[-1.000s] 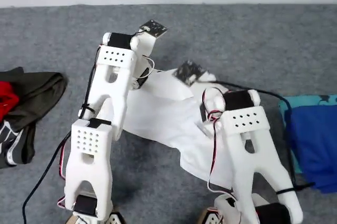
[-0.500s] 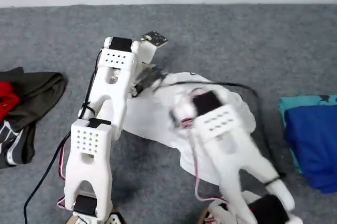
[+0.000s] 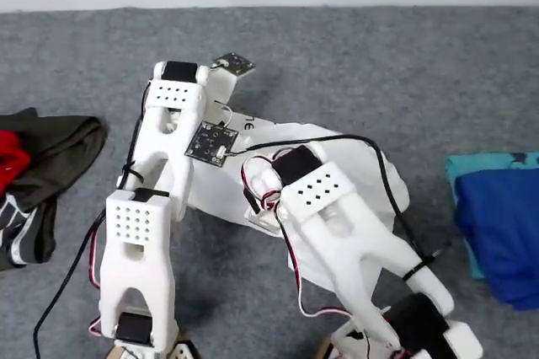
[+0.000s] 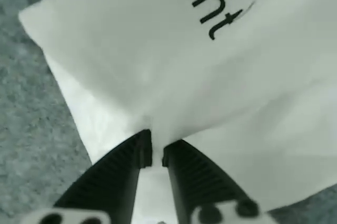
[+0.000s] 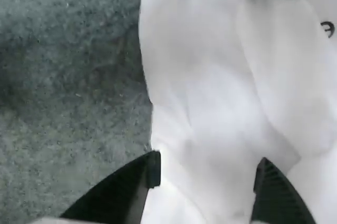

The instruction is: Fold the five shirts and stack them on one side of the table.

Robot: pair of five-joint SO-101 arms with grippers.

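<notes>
A white shirt (image 3: 354, 165) with black lettering lies crumpled at the middle of the grey table, partly under both arms. My left gripper (image 4: 152, 153) is shut on a fold of the white shirt (image 4: 174, 71) near its edge. My right gripper (image 5: 205, 174) is open, its fingers spread over the white shirt (image 5: 210, 92) beside the cloth's edge. In the high view the left arm (image 3: 160, 165) stands at the shirt's left side and the right arm (image 3: 337, 216) leans across its middle.
A blue shirt (image 3: 501, 224) lies folded over a teal one (image 3: 488, 161) at the right edge. A heap of dark and red shirts (image 3: 34, 174) lies at the left edge. Bare grey table (image 3: 379, 56) stretches behind the arms.
The right arm has swung left across the white shirt toward its left edge. The left arm has shifted slightly to the front and left, pulling the shirt's fold with it.
</notes>
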